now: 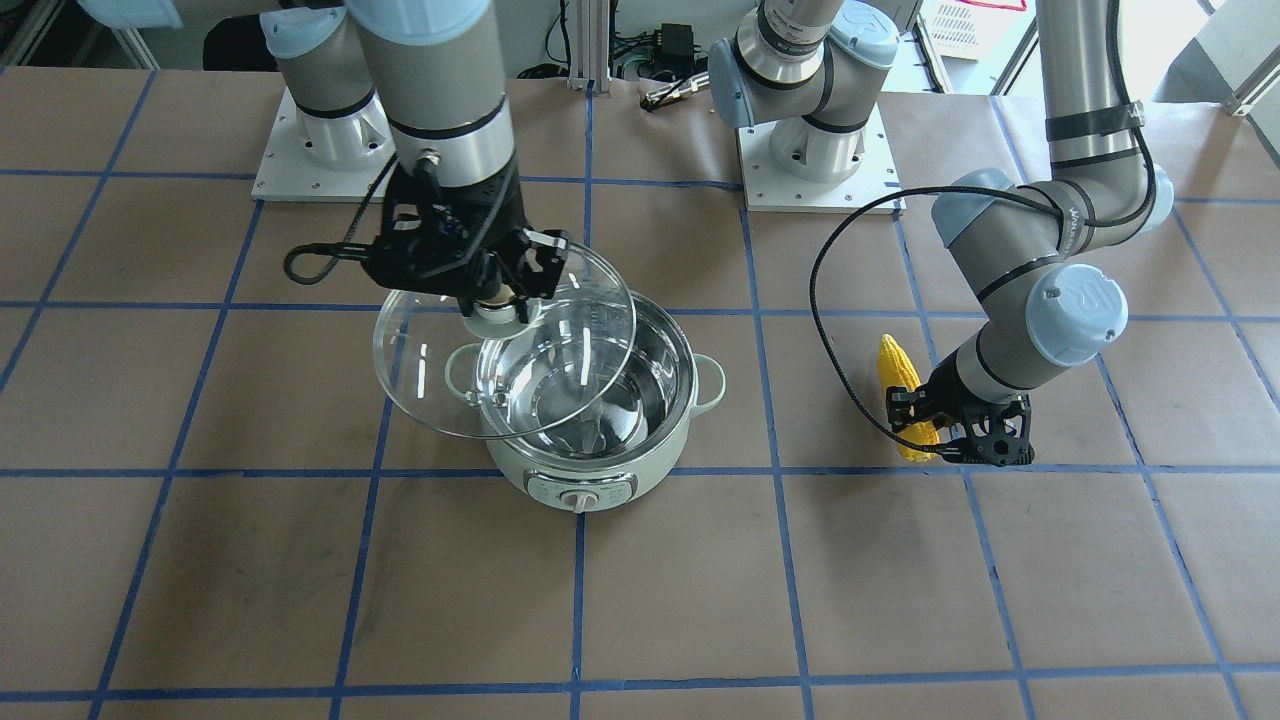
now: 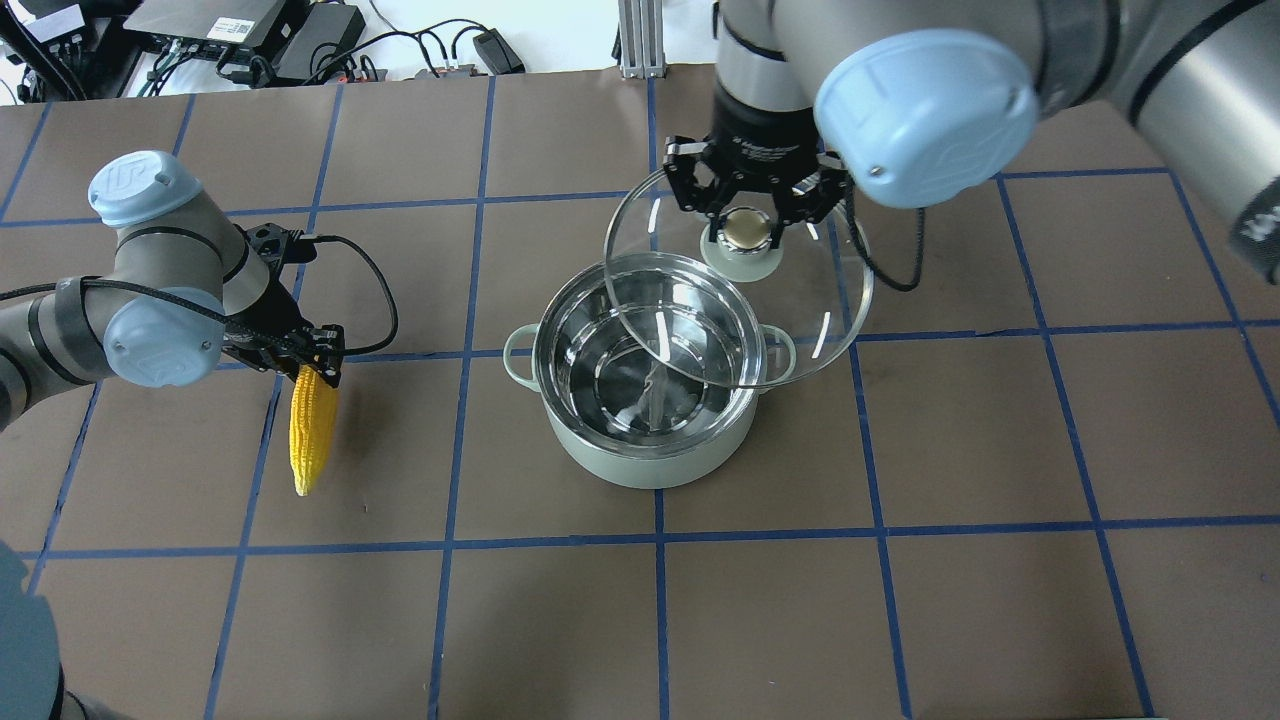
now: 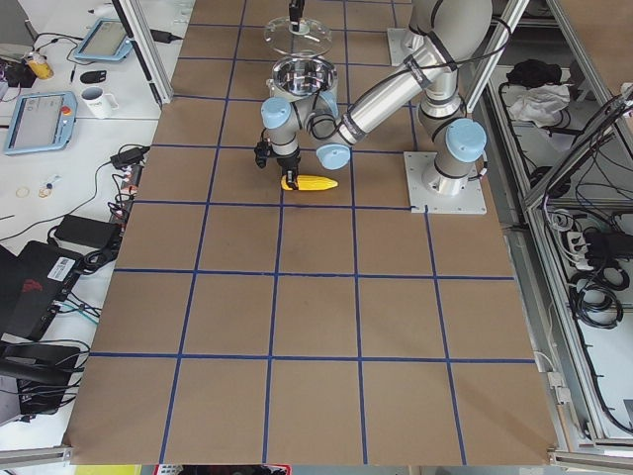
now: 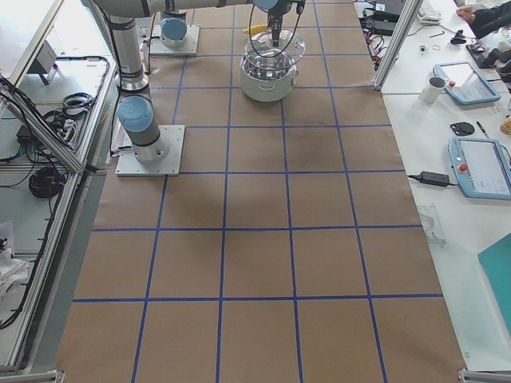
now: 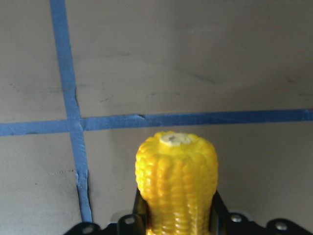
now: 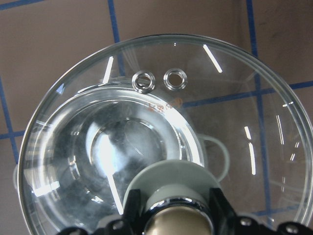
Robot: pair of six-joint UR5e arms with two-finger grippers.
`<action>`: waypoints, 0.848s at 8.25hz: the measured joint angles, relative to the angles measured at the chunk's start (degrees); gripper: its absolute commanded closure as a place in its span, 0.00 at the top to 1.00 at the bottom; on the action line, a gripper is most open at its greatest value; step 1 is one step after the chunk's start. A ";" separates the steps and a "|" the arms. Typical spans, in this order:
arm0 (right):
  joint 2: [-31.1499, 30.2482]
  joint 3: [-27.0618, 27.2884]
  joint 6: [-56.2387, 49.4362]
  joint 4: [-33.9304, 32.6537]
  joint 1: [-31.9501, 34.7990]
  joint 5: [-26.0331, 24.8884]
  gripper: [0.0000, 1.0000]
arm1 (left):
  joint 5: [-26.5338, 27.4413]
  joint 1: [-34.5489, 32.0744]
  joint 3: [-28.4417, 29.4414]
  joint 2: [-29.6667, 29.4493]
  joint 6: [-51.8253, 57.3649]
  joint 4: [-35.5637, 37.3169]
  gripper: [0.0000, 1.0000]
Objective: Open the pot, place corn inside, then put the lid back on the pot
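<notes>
**Lid held over open pot, corn gripped on bench**

The pot (image 2: 655,440) stands open mid-bench, its steel inside showing. The lid (image 2: 800,290) hangs above it, offset toward the robot's right and overlapping part of the rim. The right tool (image 2: 748,215) is clenched on its knob. The corn (image 2: 311,430) lies on the bench (image 2: 900,600) well to the pot's left. One end is clasped between the left tool's (image 2: 305,360) 2 fingers.

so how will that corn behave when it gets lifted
Probably stiff: the corn lies straight. Round and tapered, it would likely roll in an arc if nudged. With the left gripper near its blunt end, it may pivot tip-down.
</notes>
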 measured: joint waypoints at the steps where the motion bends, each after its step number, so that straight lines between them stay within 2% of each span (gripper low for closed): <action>1: -2.34 -0.04 -6.35 3.97 -5.11 -0.22 0.52 | -1.04 -0.21 0.02 1.80 2.36 -2.09 0.00; 3: -5.91 -0.04 -19.48 10.35 -14.69 -1.32 0.51 | -1.69 -0.71 0.59 5.83 3.36 -9.80 0.00; 4: -6.85 0.16 -23.29 12.38 -17.31 -1.94 0.51 | -1.84 -1.96 1.09 7.66 2.09 -13.48 0.00; 5: -7.34 0.39 -25.17 13.50 -18.47 -2.20 0.51 | -1.94 -4.51 2.98 9.07 -0.15 -16.95 0.00; 7: -7.93 0.87 -26.49 14.66 -19.04 -2.12 0.51 | -2.07 -12.67 10.82 9.71 -7.42 -24.00 0.00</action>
